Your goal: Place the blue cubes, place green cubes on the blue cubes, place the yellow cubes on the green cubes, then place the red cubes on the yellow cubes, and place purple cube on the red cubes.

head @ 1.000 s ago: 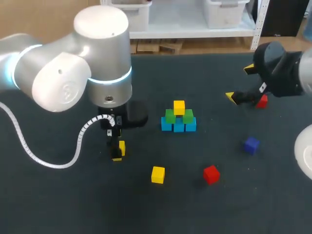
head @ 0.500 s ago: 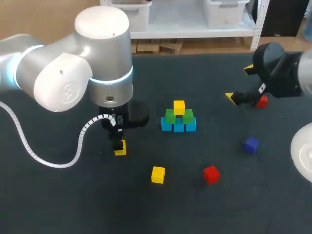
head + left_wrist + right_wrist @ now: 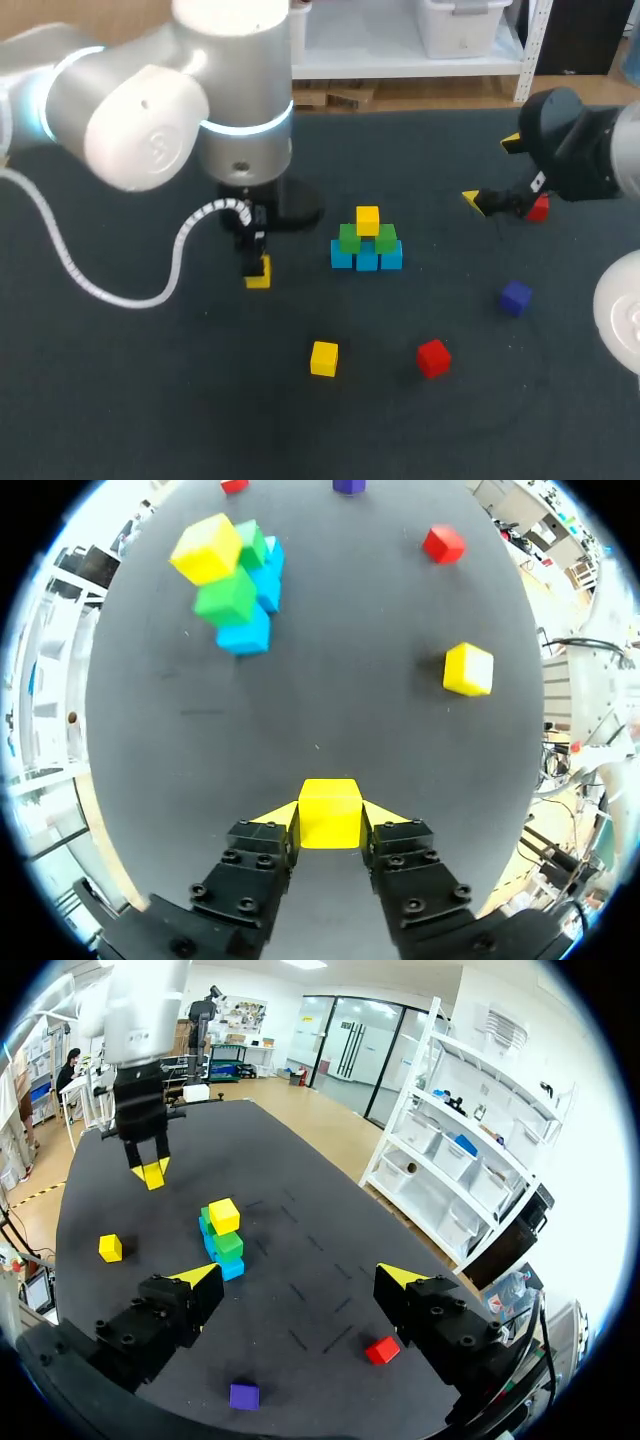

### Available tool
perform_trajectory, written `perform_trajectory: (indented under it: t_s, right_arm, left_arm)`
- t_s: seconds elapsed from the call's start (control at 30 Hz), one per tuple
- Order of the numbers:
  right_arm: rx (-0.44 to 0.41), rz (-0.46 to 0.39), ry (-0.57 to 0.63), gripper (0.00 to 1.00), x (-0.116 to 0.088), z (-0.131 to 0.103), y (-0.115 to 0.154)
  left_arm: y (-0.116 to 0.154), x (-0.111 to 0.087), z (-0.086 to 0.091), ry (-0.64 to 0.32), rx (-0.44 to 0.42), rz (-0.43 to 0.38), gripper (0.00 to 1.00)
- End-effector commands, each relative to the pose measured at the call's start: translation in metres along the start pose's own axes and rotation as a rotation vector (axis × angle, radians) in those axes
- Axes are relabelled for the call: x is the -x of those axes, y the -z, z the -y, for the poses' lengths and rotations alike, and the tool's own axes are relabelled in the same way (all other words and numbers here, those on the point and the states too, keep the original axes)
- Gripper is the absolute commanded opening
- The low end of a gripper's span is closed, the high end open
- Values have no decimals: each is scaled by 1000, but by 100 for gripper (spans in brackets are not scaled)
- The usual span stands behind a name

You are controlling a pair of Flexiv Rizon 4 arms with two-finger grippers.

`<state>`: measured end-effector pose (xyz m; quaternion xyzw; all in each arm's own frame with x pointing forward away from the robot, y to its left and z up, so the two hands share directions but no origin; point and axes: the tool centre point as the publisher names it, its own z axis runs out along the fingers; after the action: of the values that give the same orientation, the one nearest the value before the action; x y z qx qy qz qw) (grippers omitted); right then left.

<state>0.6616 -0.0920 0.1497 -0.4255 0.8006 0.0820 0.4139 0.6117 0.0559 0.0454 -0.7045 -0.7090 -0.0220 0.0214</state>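
- Since a second ago our left gripper has carried the held yellow cube up and to the right in the head view, toward the stack. Our right arm has stayed where it was.
- Our left gripper now sits left of centre in the frame, its two yellow-tipped fingers pinching the held yellow cube from both sides. The cube is clear of the dark table.
- At the centre of the frame, three blue cubes stand in a row, with narrow gaps between them. Two green cubes sit on them, and the top yellow cube rests on the green pair.
- Below the stack lies the loose yellow cube, with the near red cube to its right, well apart from it.
- To the right of the stack, near the near red cube, lies the purple cube.
- Our right gripper is at the upper right of the frame, fingers spread wide with nothing between them.
- Just beside its lower fingertip lies the far red cube.
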Motion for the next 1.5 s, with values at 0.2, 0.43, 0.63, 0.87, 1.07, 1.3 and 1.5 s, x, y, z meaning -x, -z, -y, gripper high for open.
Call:
perform_trajectory:
  t_s: [0.2,0.43,0.63,0.87,1.07,1.3,1.5]
  right_arm:
    - [-7,-4,1,100,1,-1,0]
    - [-7,-4,1,100,1,-1,0]
    - [-7,-4,1,100,1,-1,0]
    - [-7,-4,1,100,1,-1,0]
    - [-7,-4,1,100,1,-1,0]
    - [-7,-4,1,100,1,-1,0]
    - [-7,-4,1,100,1,-1,0]
  left_arm:
    - [29,27,-35,-4,-38,-47,0]
    - [38,40,-51,-25,-38,-42,0]
    - [46,57,-61,-58,-19,-39,0]
    - [51,78,-76,-86,-9,-49,0]
    - [51,90,-86,-101,-9,-38,0]
    - [49,100,-78,-100,-24,4,0]
    - [43,99,-67,-80,-39,23,0]
